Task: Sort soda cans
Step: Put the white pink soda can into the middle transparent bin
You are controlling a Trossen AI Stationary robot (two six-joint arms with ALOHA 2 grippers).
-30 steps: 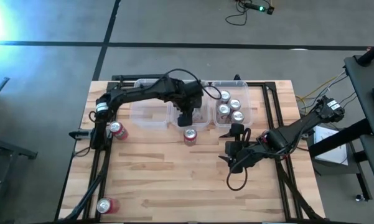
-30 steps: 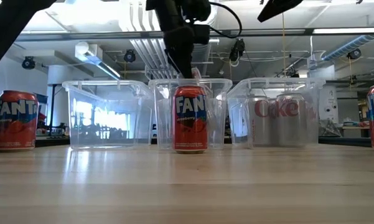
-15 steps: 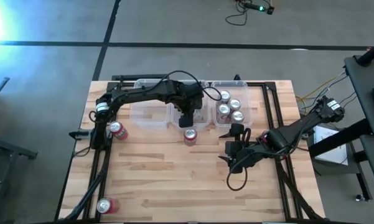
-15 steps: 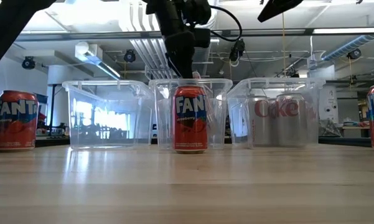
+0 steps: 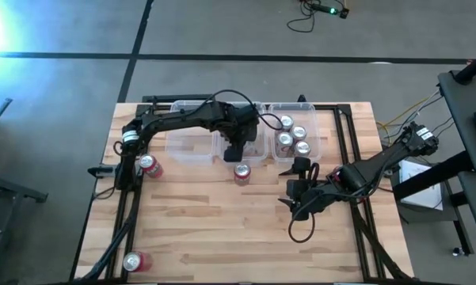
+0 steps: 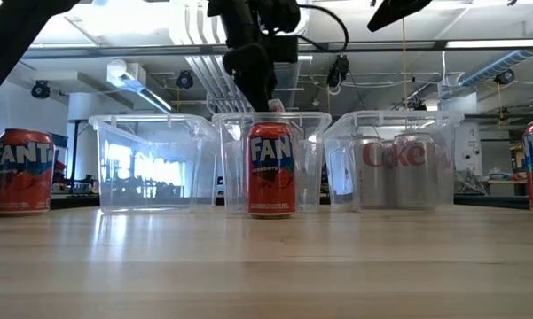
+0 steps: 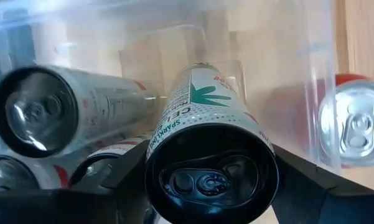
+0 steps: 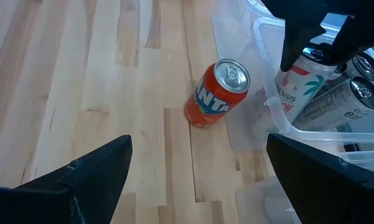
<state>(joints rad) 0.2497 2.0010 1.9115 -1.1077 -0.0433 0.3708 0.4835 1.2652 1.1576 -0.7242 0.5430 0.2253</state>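
High view: we count three clear bins (image 5: 192,146) in a row at the table's far edge. Both wrist views show us the left gripper (image 7: 211,180) pinching a white Celsius can (image 7: 205,127) over the middle bin. The right gripper (image 5: 295,184), spread wide, waits right of centre. Four red Fanta cans (image 5: 241,172) stand outside the bins.

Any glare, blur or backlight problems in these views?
High view: strong blue-white glare at the upper left corner, off the grey floor. Low view: bright ceiling lights behind the clear plastic bins, red Fanta can still legible. Left wrist view: held white Celsius can looms large, its near end dark.
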